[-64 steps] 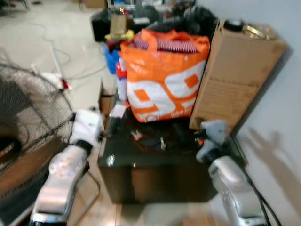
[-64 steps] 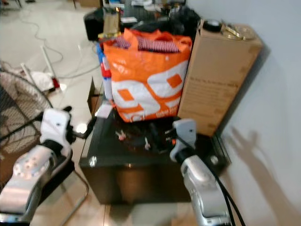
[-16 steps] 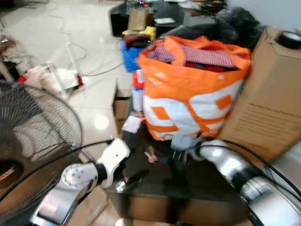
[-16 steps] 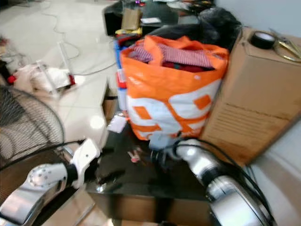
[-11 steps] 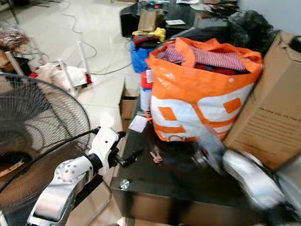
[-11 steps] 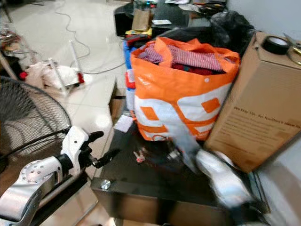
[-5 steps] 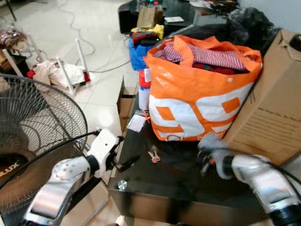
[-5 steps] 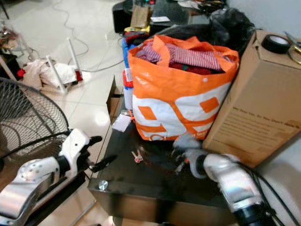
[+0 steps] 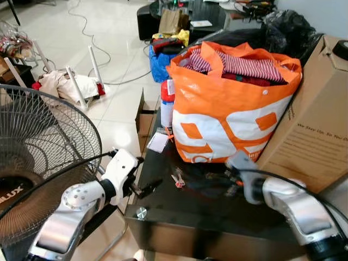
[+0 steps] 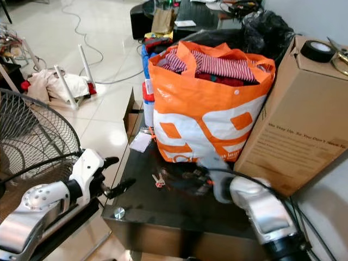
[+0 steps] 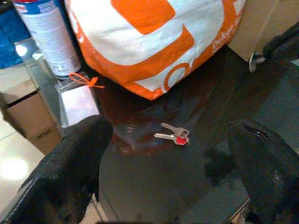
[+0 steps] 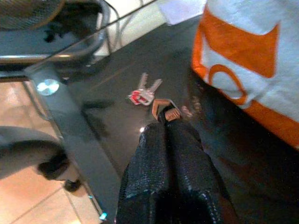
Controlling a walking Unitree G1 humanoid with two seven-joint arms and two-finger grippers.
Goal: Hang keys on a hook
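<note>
Pinching a copper key (image 12: 164, 110), right tool (image 12: 164, 122) closed.

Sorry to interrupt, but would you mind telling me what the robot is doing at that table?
It is working on a pair of keys lying on the dark glass table in front of an orange bag. The right gripper is shut on a small copper-coloured key just beside the keys. The left gripper hangs open at the table's edge.
</note>
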